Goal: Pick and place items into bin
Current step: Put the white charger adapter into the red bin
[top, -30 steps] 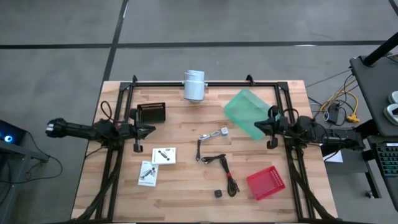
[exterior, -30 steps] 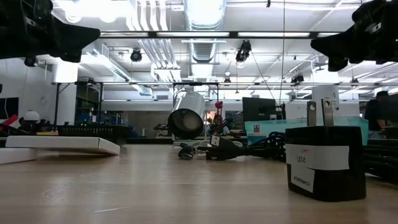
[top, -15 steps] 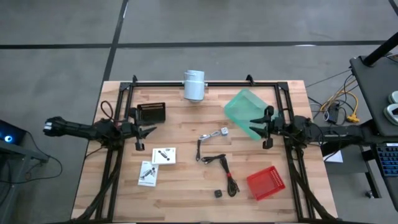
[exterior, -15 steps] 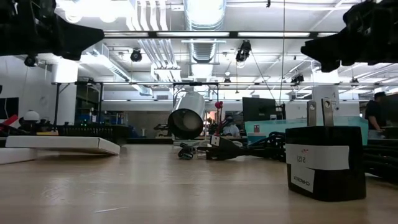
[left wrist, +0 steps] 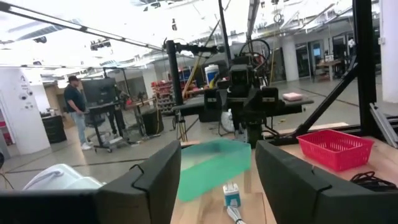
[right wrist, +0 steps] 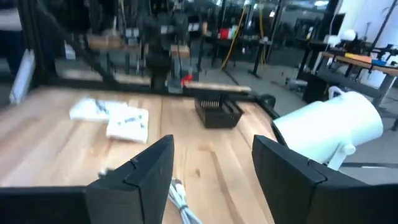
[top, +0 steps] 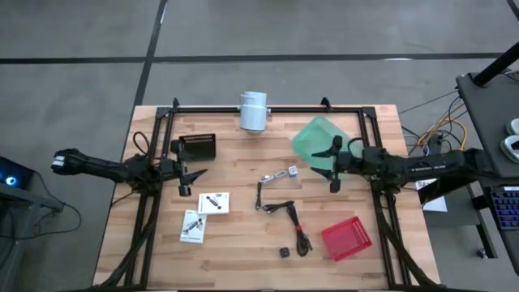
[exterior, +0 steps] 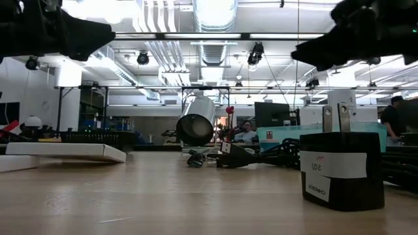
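Note:
My left gripper (top: 193, 171) hangs open above the table's left part, near two white packets (top: 214, 202) (top: 192, 225) that lie flat. My right gripper (top: 331, 167) hangs open at the right, beside the green translucent bin (top: 318, 139). Between the two lie a light grey cable with a small white plug, thin black cords (top: 290, 217) and a tiny black cube (top: 285, 252). The cube (exterior: 341, 171) stands close in the low view. Past the left wrist view's fingers (left wrist: 155, 183) I see the green bin (left wrist: 214, 167) and the right arm. Neither gripper holds anything.
A red mesh basket (top: 347, 238) sits at the near right and a small black basket (top: 199, 146) at the far left. A white camera housing (top: 253, 111) hangs on the black frame rail (top: 284, 108) at the far edge. Bare wood lies along the near edge.
Both grippers have opened. My right gripper has gone toward the table's left edge, out over the side of the green bin. My left gripper has crept a little toward the right. Nothing on the table has moved.

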Controlling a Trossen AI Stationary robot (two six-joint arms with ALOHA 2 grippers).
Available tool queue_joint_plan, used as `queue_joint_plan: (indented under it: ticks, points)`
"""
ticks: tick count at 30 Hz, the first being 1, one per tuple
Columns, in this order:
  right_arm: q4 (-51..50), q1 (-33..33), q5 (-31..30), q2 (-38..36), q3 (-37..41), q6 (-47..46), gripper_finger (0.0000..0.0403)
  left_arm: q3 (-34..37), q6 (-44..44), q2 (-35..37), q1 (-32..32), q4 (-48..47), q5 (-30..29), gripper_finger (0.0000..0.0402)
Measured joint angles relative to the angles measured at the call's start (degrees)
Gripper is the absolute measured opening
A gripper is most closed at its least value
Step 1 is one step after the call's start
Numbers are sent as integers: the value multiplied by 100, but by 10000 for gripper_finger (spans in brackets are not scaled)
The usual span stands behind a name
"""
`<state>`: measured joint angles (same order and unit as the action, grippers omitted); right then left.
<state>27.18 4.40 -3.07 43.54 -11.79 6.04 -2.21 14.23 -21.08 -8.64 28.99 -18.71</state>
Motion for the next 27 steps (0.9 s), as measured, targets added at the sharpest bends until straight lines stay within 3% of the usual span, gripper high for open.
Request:
queue_joint_plan:
  ticks: [14, 27]
  points:
    - [-2149, 0, 0, 2401, -1890, 377, 203, 6, 18, -215, 0, 9, -1, 192]
    - [-2771, 2, -11, 3576, -2855, 1205, 203, 9, 18, -216, 0, 9, -21, 192]
